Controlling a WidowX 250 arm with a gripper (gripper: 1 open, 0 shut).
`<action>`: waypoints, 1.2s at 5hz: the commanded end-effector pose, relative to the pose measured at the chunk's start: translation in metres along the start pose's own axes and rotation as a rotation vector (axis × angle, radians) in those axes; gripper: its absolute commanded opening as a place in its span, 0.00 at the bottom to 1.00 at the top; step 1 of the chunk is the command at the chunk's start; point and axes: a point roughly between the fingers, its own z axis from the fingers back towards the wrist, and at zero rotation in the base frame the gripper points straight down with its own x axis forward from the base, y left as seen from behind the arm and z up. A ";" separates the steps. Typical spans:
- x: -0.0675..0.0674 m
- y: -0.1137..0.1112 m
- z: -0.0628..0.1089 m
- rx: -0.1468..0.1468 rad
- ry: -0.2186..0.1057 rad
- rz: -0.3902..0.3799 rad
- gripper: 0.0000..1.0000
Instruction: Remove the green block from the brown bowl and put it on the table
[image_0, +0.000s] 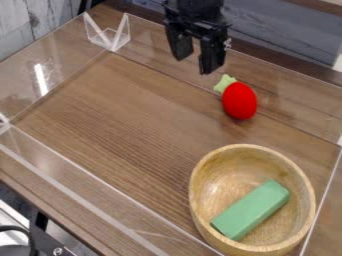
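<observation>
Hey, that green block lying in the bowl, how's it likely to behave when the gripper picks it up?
The green block looks stiff, probably light. Being flat-sided, it shouldn't roll, though resting against the brown bowl's curved inside, it might slide.

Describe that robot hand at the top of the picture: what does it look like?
The hand is all black: a blocky body at the top edge with two straight, flat fingers hanging from it. No cables, labels or markings are clear enough to make out.
</observation>
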 end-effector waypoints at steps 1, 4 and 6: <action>0.005 0.001 0.022 0.035 -0.099 -0.028 1.00; 0.011 0.019 0.003 0.016 -0.107 -0.134 0.00; 0.024 0.004 -0.028 0.001 -0.083 -0.211 0.00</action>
